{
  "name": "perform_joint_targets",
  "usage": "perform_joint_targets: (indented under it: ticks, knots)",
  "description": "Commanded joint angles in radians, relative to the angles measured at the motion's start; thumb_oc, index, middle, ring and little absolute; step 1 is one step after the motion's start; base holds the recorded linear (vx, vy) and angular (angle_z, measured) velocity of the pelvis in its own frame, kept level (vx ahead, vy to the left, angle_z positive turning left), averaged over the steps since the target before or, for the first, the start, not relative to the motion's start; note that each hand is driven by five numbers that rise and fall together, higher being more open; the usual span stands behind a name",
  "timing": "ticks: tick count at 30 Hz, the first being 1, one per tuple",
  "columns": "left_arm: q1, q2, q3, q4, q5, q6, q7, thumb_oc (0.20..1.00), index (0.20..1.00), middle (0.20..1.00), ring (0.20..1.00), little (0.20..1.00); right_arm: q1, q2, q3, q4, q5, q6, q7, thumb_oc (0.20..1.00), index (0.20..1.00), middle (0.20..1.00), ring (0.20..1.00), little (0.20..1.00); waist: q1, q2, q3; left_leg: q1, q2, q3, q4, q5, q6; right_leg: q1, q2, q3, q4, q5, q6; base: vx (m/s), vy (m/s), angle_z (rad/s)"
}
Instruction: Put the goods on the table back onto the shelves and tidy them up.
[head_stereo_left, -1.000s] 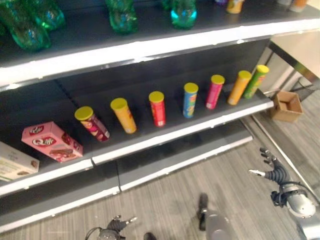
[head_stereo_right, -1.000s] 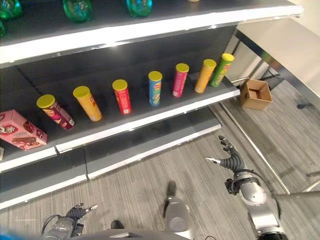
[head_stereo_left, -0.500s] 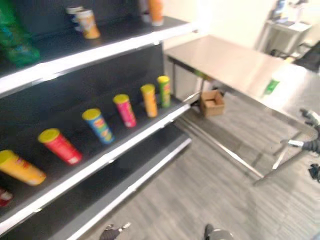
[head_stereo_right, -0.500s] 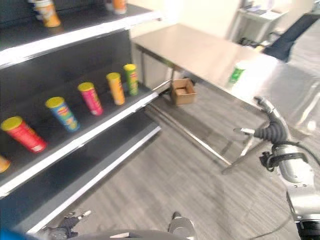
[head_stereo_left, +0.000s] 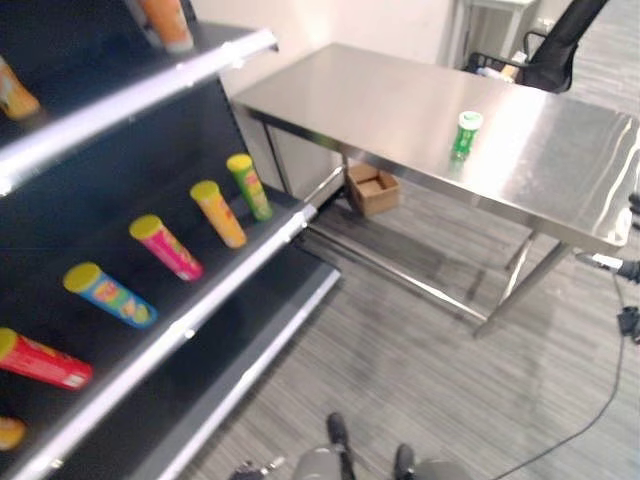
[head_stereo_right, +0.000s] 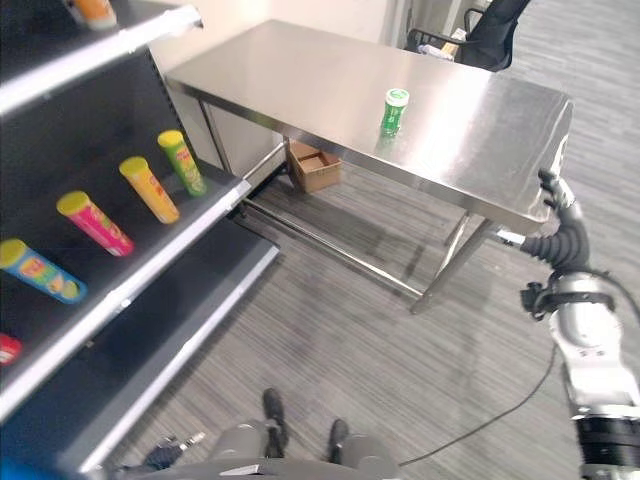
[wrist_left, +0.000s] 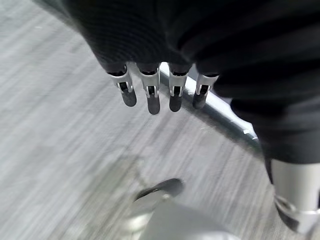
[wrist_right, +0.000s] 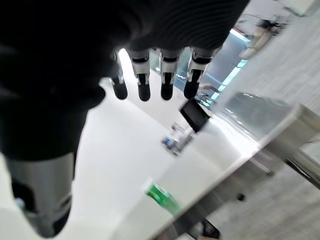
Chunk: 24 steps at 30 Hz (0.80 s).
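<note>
A small green can (head_stereo_left: 465, 133) with a pale lid stands upright alone on the steel table (head_stereo_left: 380, 100); the right wrist view also catches it (wrist_right: 162, 196). My right hand (head_stereo_right: 562, 238) is raised off the table's near right corner, well short of the can, fingers (wrist_right: 165, 82) straight and holding nothing. My left hand (head_stereo_right: 178, 443) hangs at my side, well above the floor, with its fingers (wrist_left: 152, 95) straight and empty. On the dark shelf (head_stereo_left: 200, 310) at the left, a green tube (head_stereo_left: 248, 185), an orange tube (head_stereo_left: 218, 212), a pink tube (head_stereo_left: 165, 246) and a blue tube (head_stereo_left: 108, 294) stand in a row.
A red tube (head_stereo_left: 45, 358) stands further along the same shelf. An open cardboard box (head_stereo_left: 373, 188) sits on the floor under the table's far end. A black chair (head_stereo_left: 560, 50) is behind the table. Grey plank floor lies between shelf and table.
The camera has swung to the right: the shelves now sit at the left of the picture and the steel table with the green can has come into view. Both hands remain empty.
</note>
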Motion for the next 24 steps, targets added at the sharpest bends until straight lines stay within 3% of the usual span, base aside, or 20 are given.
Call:
perform_joint_targets:
  ticks: [1,4,6,7,8,9,10,12,14,15,16,17,19,20,21,24]
  knots:
    - [0.006,0.012,-0.004,0.005,-0.005,-0.006,0.009,1.000,1.000,1.000,1.000,1.000,-0.084,-0.076,-0.012,-0.059,0.020,-0.040,-0.031,1.000,1.000,1.000,1.000,1.000,0.024,0.001,-0.034,0.021,-0.045,0.022,-0.148,0.077,0.039,0.259,0.003,0.016,-0.199,-0.018,0.092,0.25,0.018,-0.25]
    - [0.012,0.014,0.012,0.007,-0.011,-0.005,0.016,1.000,1.000,1.000,1.000,1.000,-0.094,-0.070,0.009,-0.042,-0.004,-0.030,-0.032,1.000,1.000,1.000,1.000,1.000,0.034,-0.016,-0.052,0.053,-0.051,0.051,-0.148,0.066,0.055,0.261,-0.022,0.005,-0.124,-0.041,0.104,0.24,0.043,-0.37]
    - [0.011,0.017,0.016,-0.005,-0.023,-0.006,0.021,1.000,1.000,1.000,1.000,1.000,-0.126,-0.071,0.031,-0.029,-0.028,-0.024,-0.039,1.000,1.000,1.000,1.000,1.000,0.045,-0.026,-0.059,0.095,-0.056,0.078,-0.150,0.035,0.079,0.228,-0.066,-0.044,0.032,-0.020,0.145,0.26,0.063,-0.58]
    - [0.011,0.020,0.012,-0.009,-0.027,-0.004,0.022,1.000,1.000,1.000,1.000,1.000,-0.135,-0.068,0.035,-0.026,-0.038,-0.018,-0.038,1.000,1.000,1.000,1.000,1.000,0.043,-0.031,-0.059,0.121,-0.067,0.085,-0.149,0.015,0.096,0.184,-0.104,-0.067,0.155,0.006,0.182,0.26,0.066,-0.65]
    - [0.004,0.022,-0.009,-0.005,-0.025,0.001,0.024,1.000,1.000,1.000,1.000,1.000,-0.144,-0.062,0.032,-0.025,-0.051,-0.010,-0.043,1.000,1.000,1.000,1.000,1.000,0.029,-0.037,-0.049,0.169,-0.092,0.073,-0.150,-0.020,0.124,0.115,-0.159,-0.086,0.338,0.131,0.245,0.20,0.067,-0.41]
    - [0.003,0.022,-0.010,-0.005,-0.025,0.001,0.025,1.000,1.000,1.000,1.000,1.000,-0.144,-0.061,0.032,-0.025,-0.051,-0.010,-0.043,1.000,1.000,1.000,1.000,1.000,0.029,-0.040,-0.049,0.168,-0.096,0.073,-0.149,-0.021,0.126,0.109,-0.164,-0.085,0.348,0.127,0.246,0.24,0.047,-0.10]
    - [-0.004,0.032,-0.028,-0.010,-0.021,0.009,0.025,1.000,1.000,1.000,1.000,1.000,-0.141,-0.049,0.026,-0.028,-0.055,-0.011,-0.053,1.000,1.000,1.000,1.000,1.000,0.019,-0.027,-0.038,0.226,-0.089,0.065,-0.153,-0.052,0.136,0.034,-0.266,-0.130,0.484,0.182,0.246,0.17,0.031,0.28]
    - [-0.019,0.040,-0.046,-0.019,-0.010,0.011,0.018,1.000,1.000,1.000,1.000,1.000,-0.127,-0.053,0.015,-0.026,-0.067,-0.001,-0.052,1.000,1.000,1.000,1.000,1.000,0.017,-0.019,-0.037,0.240,-0.085,0.028,-0.154,-0.074,0.124,0.010,-0.351,-0.182,0.426,0.117,0.195,0.20,-0.091,0.69]
    - [-0.025,0.041,-0.063,-0.018,0.002,0.010,0.015,1.000,1.000,1.000,1.000,1.000,-0.118,-0.062,0.003,-0.018,-0.069,0.002,-0.052,1.000,1.000,1.000,1.000,1.000,0.011,-0.015,-0.040,0.239,-0.076,-0.002,-0.155,-0.079,0.109,0.003,-0.371,-0.189,0.340,0.109,0.184,0.16,-0.203,0.67]
    - [-0.033,0.043,-0.084,-0.006,0.021,0.008,0.009,1.000,1.000,1.000,1.000,1.000,-0.089,-0.080,-0.033,0.004,-0.062,0.007,-0.058,1.000,1.000,1.000,1.000,1.000,-0.006,-0.016,-0.050,0.248,-0.067,-0.048,-0.155,-0.090,0.084,0.020,-0.376,-0.162,0.108,0.141,0.188,0.15,-0.291,0.74]
    - [-0.040,0.041,-0.079,0.003,0.029,0.008,0.008,1.000,1.000,1.000,1.000,1.000,-0.070,-0.083,-0.055,0.018,-0.065,0.013,-0.065,1.000,1.000,1.000,1.000,1.000,-0.019,-0.024,-0.052,0.245,-0.063,-0.056,-0.154,-0.083,0.078,0.001,-0.369,-0.129,0.008,0.178,0.190,0.29,-0.461,1.00]
    - [-0.049,0.042,-0.066,0.021,0.039,0.010,0.010,1.000,1.000,1.000,1.000,1.000,-0.022,-0.074,-0.105,0.030,-0.076,0.025,-0.074,1.000,1.000,1.000,1.000,1.000,-0.042,-0.039,-0.059,0.264,-0.058,-0.098,-0.156,-0.095,0.061,-0.033,-0.358,-0.046,-0.115,0.250,0.217,0.24,-0.356,1.14]
    - [-0.052,0.046,-0.054,0.033,0.052,0.008,0.012,1.000,1.000,1.000,1.000,1.000,0.020,-0.054,-0.144,0.037,-0.090,0.036,-0.082,1.000,1.000,1.000,1.000,1.000,-0.060,-0.052,-0.059,0.281,-0.054,-0.135,-0.153,-0.108,0.051,-0.055,-0.354,0.042,-0.152,0.282,0.233,0.20,-0.235,0.92]
    - [-0.052,0.046,-0.054,0.033,0.052,0.008,0.012,1.000,1.000,1.000,1.000,1.000,0.021,-0.054,-0.145,0.037,-0.090,0.036,-0.082,1.000,1.000,1.000,1.000,1.000,-0.059,-0.052,-0.060,0.281,-0.054,-0.135,-0.153,-0.108,0.051,-0.055,-0.354,0.042,-0.152,0.283,0.233,0.20,-0.227,1.05]
    - [-0.049,0.054,-0.047,0.043,0.060,0.011,0.008,1.000,1.000,1.000,1.000,1.000,0.058,-0.045,-0.173,0.054,-0.100,0.045,-0.090,1.000,1.000,1.000,1.000,1.000,-0.071,-0.071,-0.062,0.300,-0.055,-0.168,-0.146,-0.119,0.043,-0.062,-0.335,0.111,-0.148,0.296,0.236,0.18,-0.229,1.03]
    - [-0.046,0.069,-0.044,0.046,0.064,0.008,0.005,1.000,1.000,1.000,1.000,1.000,0.090,-0.050,-0.196,0.074,-0.113,0.049,-0.083,1.000,1.000,1.000,1.000,1.000,-0.065,-0.100,-0.069,0.305,-0.041,-0.207,-0.124,-0.133,0.026,-0.023,-0.304,0.136,-0.157,0.253,0.244,0.15,-0.278,0.70]
